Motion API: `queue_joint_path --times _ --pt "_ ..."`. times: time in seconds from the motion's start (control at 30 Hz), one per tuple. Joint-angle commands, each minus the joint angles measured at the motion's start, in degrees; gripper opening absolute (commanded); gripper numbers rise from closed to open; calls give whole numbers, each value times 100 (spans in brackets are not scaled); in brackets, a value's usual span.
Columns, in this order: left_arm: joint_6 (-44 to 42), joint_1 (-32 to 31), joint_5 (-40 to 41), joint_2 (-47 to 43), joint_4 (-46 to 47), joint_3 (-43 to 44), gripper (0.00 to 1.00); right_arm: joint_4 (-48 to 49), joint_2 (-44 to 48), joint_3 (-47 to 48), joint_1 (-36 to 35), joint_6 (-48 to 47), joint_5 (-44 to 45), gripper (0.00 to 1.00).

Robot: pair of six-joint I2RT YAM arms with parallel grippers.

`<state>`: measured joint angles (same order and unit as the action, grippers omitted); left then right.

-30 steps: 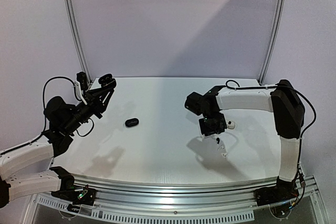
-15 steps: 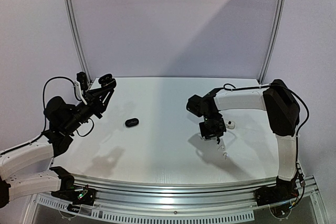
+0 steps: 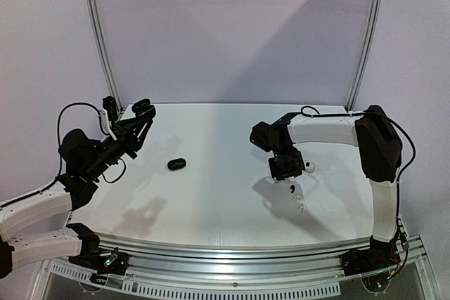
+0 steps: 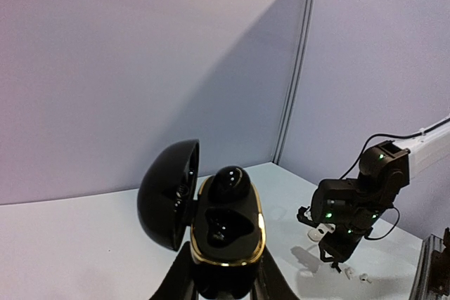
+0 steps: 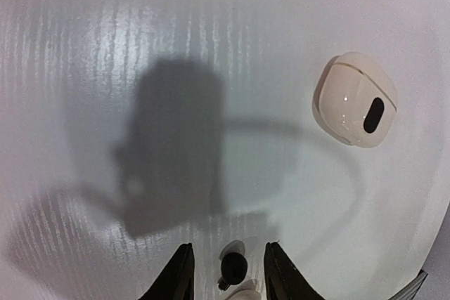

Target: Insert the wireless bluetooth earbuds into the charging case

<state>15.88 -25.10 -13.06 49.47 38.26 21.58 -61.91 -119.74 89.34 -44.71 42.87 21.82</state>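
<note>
Left wrist view: shows the left pincer (image 4: pixel 223 282) clamped tight on an open black case (image 4: pixel 226 237), its lid (image 4: pixel 167 194) swung back, raised clear of the bench (image 4: pixel 70 244). Holds what looks like a seated earbud (image 4: pixel 230 183), glossy black, in the upper socket; appears hollow in the lower one.

Right wrist view: finds the right pincer (image 5: pixel 228 275) partly open and gripping nothing, hanging above a loose black earbud (image 5: pixel 233 266) that lies on the bench between the fingers (image 5: pixel 179 279), touching neither. Catches a white scrap (image 5: pixel 242 287) just beside that bud, perhaps another earbud, too cropped to say. Places a closed white case (image 5: pixel 355 100) near by.

Top external view: adds a closed black case (image 3: pixel 176 164) mid-bench, well apart from both arms.

Judged early going: one bud home at most, the loose ones yet to be lifted and seated. Cannot tell where any further buds lie.
</note>
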Motion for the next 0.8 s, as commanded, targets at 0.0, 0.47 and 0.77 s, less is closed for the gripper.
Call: queue_joint_path --times 0.0,0.47,0.77 --pt "-84 11 -19 -34 37 -70 0 -140 160 -174 155 275 87 37" --pt "-85 14 -16 -45 32 -65 0 532 248 -881 256 585 -702 25" --pt "-87 10 -21 -51 41 -75 0 1064 650 -1518 332 834 -1057 22"
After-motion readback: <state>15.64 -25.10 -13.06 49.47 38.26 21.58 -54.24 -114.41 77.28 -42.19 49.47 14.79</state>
